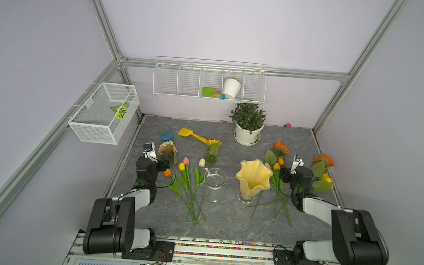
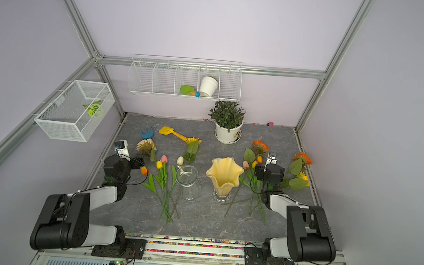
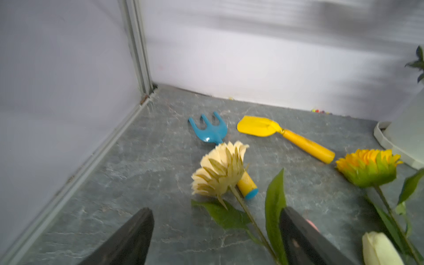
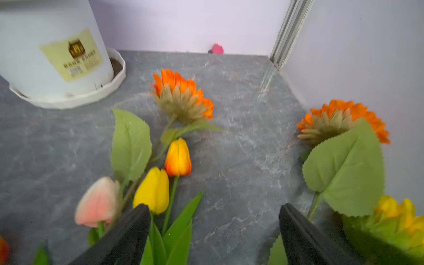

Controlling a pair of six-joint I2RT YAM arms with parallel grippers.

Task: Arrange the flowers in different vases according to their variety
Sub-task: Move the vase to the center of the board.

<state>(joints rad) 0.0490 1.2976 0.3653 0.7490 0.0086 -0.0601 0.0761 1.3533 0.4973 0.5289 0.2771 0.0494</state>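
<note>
Two vases stand upright mid-table with no flower in them: a clear glass vase (image 1: 214, 184) and a pale-yellow vase (image 1: 254, 177). The flowers lie flat around them. On the left are a cream sunflower (image 3: 220, 169), a yellow sunflower (image 1: 214, 143) and several tulips (image 1: 186, 160). On the right are two orange sunflowers (image 4: 183, 96) (image 4: 344, 119), a yellow one (image 1: 327, 178) and three tulips (image 4: 177, 158). My left gripper (image 3: 216, 210) is open low over the cream sunflower's stem. My right gripper (image 4: 214, 206) is open over bare table between the tulips and a big leaf.
A white potted plant (image 1: 248, 126) stands at the back. A blue rake (image 1: 166, 134) and a yellow shovel (image 1: 192, 134) lie at the back left. A wire shelf (image 1: 207, 96) hangs on the back wall and a wire basket (image 1: 102, 113) on the left wall.
</note>
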